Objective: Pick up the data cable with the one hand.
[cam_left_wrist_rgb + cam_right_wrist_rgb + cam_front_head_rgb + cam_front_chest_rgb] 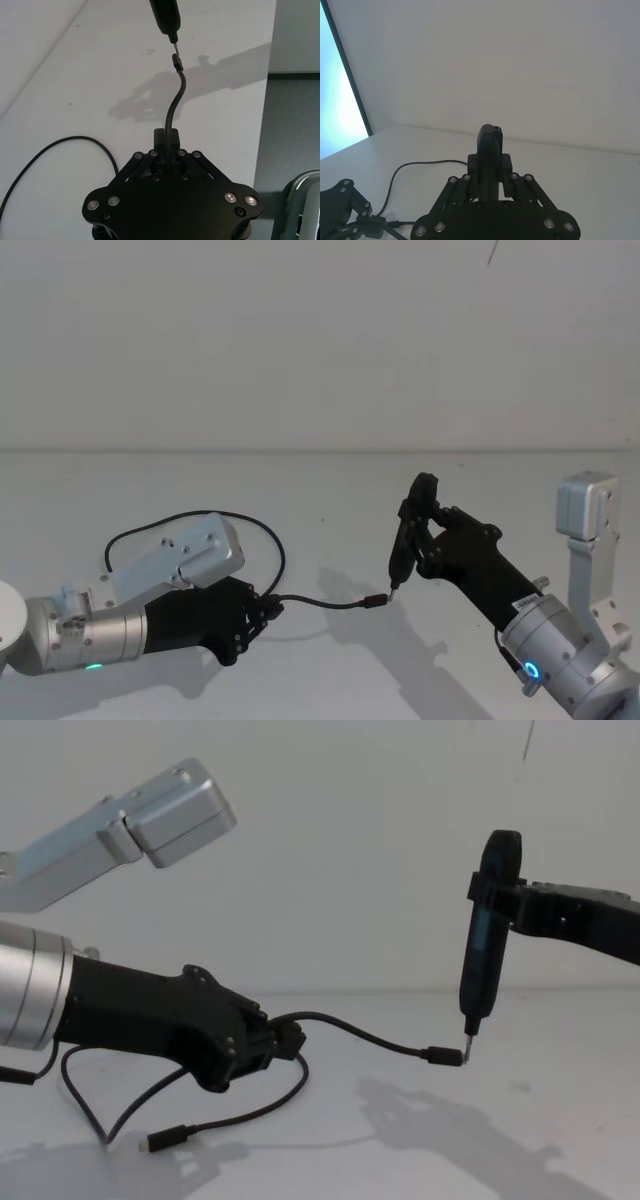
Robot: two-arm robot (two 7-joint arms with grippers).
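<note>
left tool (285, 1042) closed on the data cable (365, 1033), lower left of chest frame | cable's free end runs right, its plug at the pen tool (487, 935) tip | right tool (415, 530) clamps that pen | rest lies on desk (560, 1060)

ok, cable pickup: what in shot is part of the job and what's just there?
Part of the job:
- data cable, lifted clear of the table at the gripped end
- left gripper, shut on the cable

Just there:
- right gripper, shut on a pen-shaped tool, tip by the cable's plug
- white table
</note>
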